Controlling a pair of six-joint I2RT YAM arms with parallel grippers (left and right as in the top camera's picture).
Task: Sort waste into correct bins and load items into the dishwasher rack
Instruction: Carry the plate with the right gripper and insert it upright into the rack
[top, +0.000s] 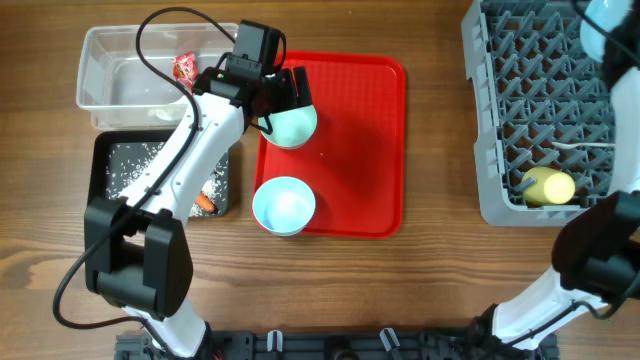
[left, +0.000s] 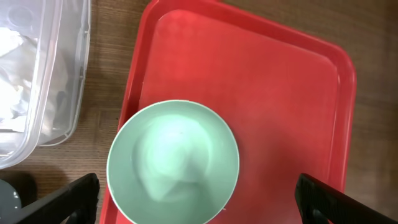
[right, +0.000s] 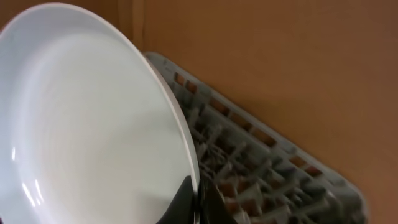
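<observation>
1. The left pincer (left: 196, 186) is spread wide w/ nothing held. It hangs directly over the small round mint-green bowl (left: 173, 163), which is flanked by its fingers – prob. lined up for a grab.
2. That bowl sits at the upper-left corner of the flat red plastic tray (top: 360, 130). A second small pale-blue bowl (top: 284, 205) is seen at the tray's lower left. Neither is racked yet.
3. The right pincer (right: 196, 202) is pressed together on the rim of the large round pale-blue plate (right: 93, 124). The plate is held on edge above the grey lattice dishwasher rack (right: 261, 168), likely so it can be slotted betw. the pegs.
4. The small yellow cup (top: 548, 186) is found lying in the rack, lower right of the overhead view.
5. Waste: the shiny red wrapper (top: 185, 68) lies in the clear plastic tub (top: 130, 80), upper left. The white rice grains (top: 135, 165) & orange carrot (top: 205, 203) are in the black tray (top: 97, 160) below it. These appear sorted.
</observation>
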